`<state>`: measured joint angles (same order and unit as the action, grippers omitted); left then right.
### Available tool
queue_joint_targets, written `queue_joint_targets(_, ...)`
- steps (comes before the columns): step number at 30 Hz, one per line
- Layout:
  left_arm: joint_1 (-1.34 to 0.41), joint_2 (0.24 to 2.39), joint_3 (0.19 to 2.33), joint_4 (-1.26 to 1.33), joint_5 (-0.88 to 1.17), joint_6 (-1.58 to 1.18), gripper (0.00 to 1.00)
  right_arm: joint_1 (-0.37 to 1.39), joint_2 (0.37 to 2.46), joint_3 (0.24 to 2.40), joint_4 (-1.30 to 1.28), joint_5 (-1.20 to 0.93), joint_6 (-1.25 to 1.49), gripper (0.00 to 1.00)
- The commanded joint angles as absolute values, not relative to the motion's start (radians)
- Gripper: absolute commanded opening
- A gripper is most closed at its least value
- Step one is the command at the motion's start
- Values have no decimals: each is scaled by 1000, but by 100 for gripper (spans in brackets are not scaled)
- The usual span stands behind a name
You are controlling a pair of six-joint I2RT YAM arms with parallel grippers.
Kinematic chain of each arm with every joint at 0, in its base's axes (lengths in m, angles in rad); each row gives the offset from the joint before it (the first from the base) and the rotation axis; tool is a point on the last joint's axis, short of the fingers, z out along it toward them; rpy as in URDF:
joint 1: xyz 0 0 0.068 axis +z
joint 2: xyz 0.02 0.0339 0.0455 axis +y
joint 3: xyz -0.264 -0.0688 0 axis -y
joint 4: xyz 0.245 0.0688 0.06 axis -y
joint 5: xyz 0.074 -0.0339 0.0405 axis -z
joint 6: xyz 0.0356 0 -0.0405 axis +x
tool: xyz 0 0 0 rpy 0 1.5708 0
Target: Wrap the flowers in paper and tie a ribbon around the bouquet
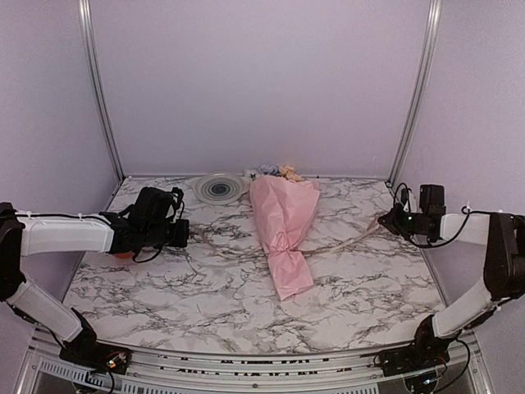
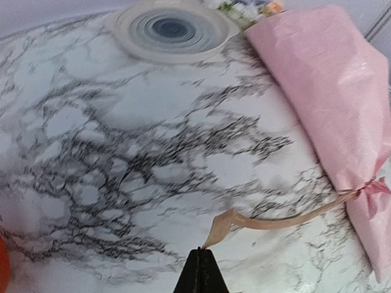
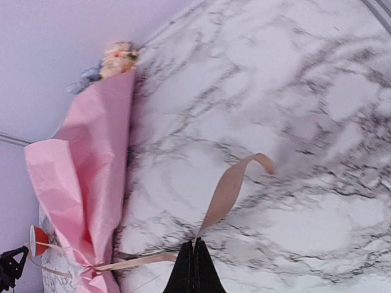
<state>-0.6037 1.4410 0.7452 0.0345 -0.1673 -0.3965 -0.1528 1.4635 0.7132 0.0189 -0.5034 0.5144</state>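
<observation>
The bouquet (image 1: 283,220) lies at the table's middle, a pink paper (image 2: 330,97) cone with the flowers (image 1: 279,172) peeking out at its far, wide end. The tan ribbon (image 2: 275,223) is cinched round the cone's narrow waist, and one strand runs out to each side. My left gripper (image 2: 200,251) is shut on the left strand's end, to the left of the bouquet (image 2: 342,122). My right gripper (image 3: 195,244) is shut on the right strand of the ribbon (image 3: 229,189), whose free end curls up past the tips. In the right wrist view the flowers (image 3: 116,58) show above the bouquet (image 3: 91,171).
A round white dish with blue-grey rings (image 1: 219,189) sits at the back, left of the flowers. A small orange-red spool (image 1: 121,254) lies under the left arm. Purple walls and metal posts close in the back and sides.
</observation>
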Motion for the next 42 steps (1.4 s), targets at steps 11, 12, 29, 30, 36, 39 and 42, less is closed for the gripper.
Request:
queue_joint_targets(11,-988,1410,1129,52,-107,-7,0,189,1280,917,-477,-351,374,0)
queue_joint_targets(12,-995,1408,1132,58,-98,0,0,190,1279,909,-513,-341,372,0)
queue_joint_targets(29,-1074,1365,1146,75,-95,69,0,478,1235,1081,-536,-80,208,82)
queue_joint_targets(30,-1077,1362,1146,74,-95,71,0,525,1234,1071,-452,-161,158,81)
queue_joint_targets(36,-1086,1342,1143,64,-114,84,0,673,1320,951,76,-604,-44,77)
queue_joint_targets(39,-1087,1337,1148,54,-126,83,0,673,1436,1005,136,-674,-133,77)
queue_joint_targets(42,-1087,1336,1150,44,-152,83,0,673,1569,1103,100,-714,-177,75)
